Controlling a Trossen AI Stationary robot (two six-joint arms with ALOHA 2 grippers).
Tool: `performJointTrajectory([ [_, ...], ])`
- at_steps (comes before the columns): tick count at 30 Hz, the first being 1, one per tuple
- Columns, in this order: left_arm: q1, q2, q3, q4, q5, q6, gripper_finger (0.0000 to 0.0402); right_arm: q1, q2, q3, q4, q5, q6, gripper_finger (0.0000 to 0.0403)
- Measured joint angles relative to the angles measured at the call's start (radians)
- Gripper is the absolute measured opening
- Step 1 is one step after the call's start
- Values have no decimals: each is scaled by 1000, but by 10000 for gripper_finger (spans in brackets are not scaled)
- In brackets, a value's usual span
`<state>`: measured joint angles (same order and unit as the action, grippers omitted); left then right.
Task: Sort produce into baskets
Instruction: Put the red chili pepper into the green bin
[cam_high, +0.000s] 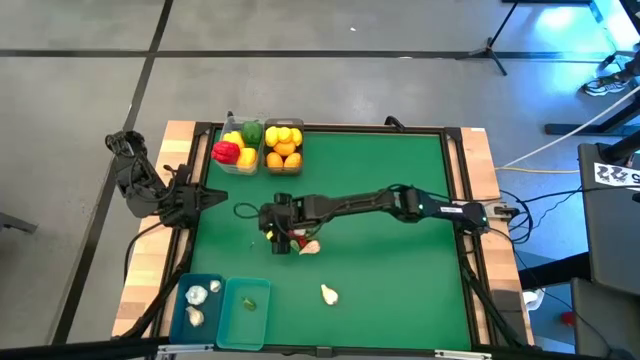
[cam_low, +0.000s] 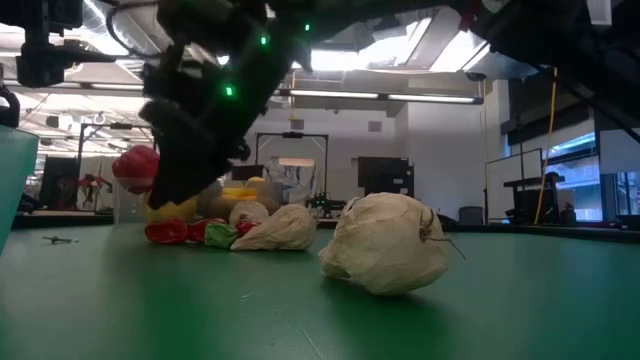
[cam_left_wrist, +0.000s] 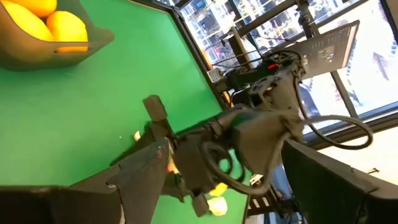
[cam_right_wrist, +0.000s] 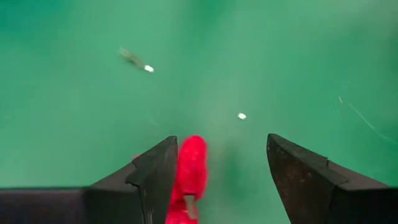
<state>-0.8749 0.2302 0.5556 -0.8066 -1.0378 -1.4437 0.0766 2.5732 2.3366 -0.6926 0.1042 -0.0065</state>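
four baskets sit on the green tabletop. we see two clear ones at the far edge: one holds red, yellow and green peppers, the other holds lemons and oranges. two teal ones stand at the near left corner: one holds garlic bulbs, the other a small green chili. we can read no labels on any of them. our right gripper is down at mid-tabletop with its fingers parted, a red chili lying between them and not yet clamped. one garlic bulb lies just beside it, another nearer the front edge. our left gripper waits at the left edge, fingers released.
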Motion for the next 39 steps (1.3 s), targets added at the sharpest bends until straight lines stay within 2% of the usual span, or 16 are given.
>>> performJointTrajectory([
  [5, 0, 0, 0, 0, -25, 3, 306, -22, 0, 0, 7, -43, 25, 239],
  [24, 0, 0, -1, -30, -27, -8, 306, -9, 61, 2, -24, -74, 66, 233],
  [27, 0, 0, -1, -29, -28, -8, 306, -5, 61, 2, -25, -70, 66, 208],
  [39, 0, 0, -1, -29, -30, -14, 306, -5, 58, 3, -22, -114, 104, 55],
])
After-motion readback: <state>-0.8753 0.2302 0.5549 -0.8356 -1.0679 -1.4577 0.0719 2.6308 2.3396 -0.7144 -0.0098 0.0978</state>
